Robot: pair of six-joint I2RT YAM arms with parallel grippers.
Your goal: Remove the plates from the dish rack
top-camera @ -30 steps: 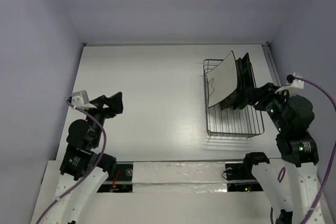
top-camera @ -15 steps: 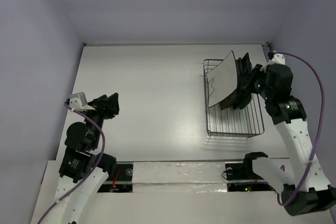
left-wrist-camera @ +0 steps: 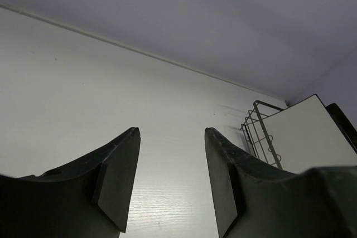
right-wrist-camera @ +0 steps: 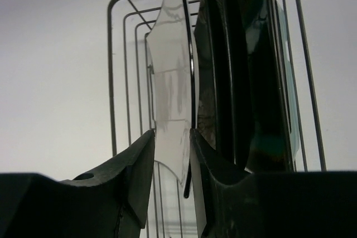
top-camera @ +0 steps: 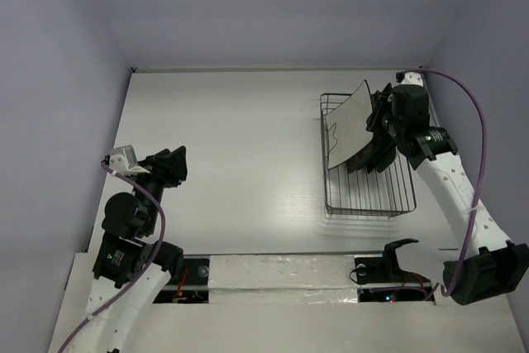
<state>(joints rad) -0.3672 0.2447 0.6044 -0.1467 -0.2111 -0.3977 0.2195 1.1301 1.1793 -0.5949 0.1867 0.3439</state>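
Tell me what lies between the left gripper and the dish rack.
Nothing: in the top view only bare white table separates the left gripper from the dish rack; the left wrist view shows the same.

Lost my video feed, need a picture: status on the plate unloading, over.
Left claw open, empty, over table. Right claw open at dish rack, straddling white plate edge. Other plates upright in rack. Nothing blocking.

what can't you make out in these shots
Top view: white plate and right arm cover the dark plates; number unclear.
Right wrist view: plates edge-on, patterns hidden; unclear whether the right end effector grips the white plate.
Left wrist view: left end effector and frame edge cut off the rack.
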